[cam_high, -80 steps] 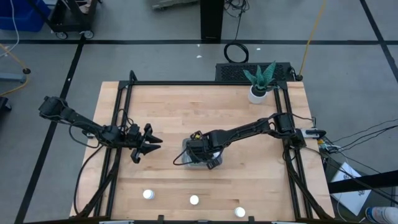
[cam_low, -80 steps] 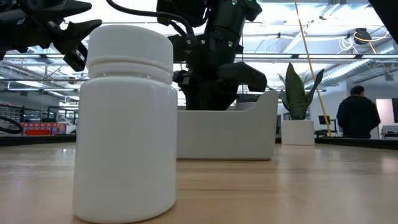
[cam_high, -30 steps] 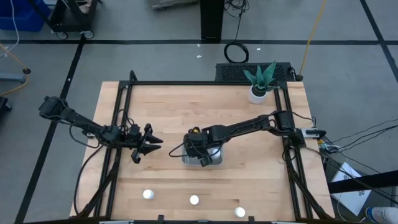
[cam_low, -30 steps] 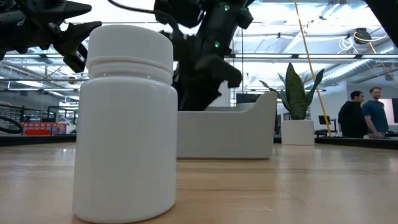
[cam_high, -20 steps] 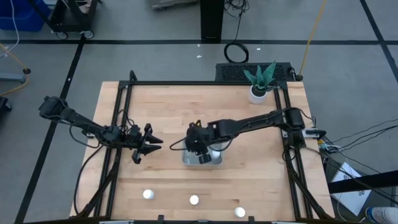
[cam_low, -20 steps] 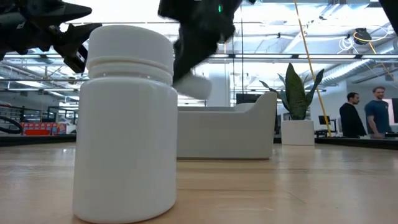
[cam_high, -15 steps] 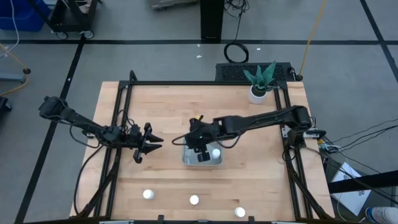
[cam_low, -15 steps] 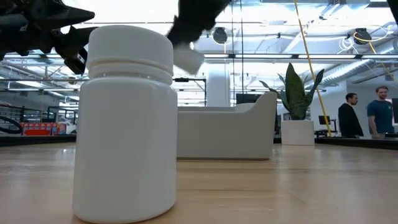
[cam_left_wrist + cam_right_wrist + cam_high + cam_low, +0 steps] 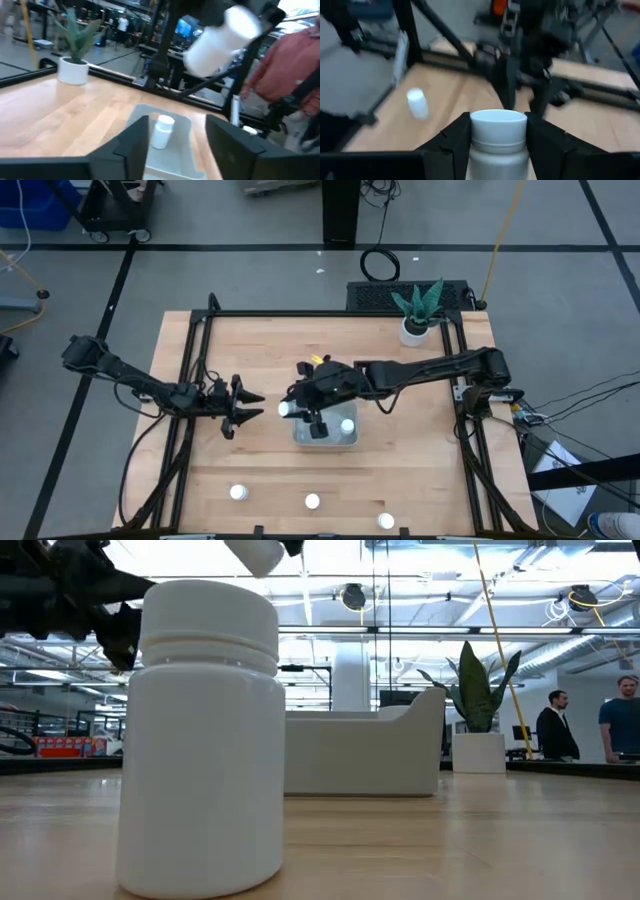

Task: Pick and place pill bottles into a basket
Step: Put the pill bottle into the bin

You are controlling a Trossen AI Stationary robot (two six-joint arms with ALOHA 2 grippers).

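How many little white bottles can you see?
5. Three bottles stand in a row along the table's front edge. One stands in the basket. One is held by the right gripper, above the table beside the basket.

Five pill bottles: three in a row near the table's front edge [image 9: 238, 492] [image 9: 313, 501] [image 9: 386, 520], one in the basket [image 9: 347, 426], one gripped aloft [image 9: 286, 409]. One basket [image 9: 325, 440]. One potted plant [image 9: 416, 312]. Two arms. Two people [image 9: 551, 727] [image 9: 622, 720] in the background.
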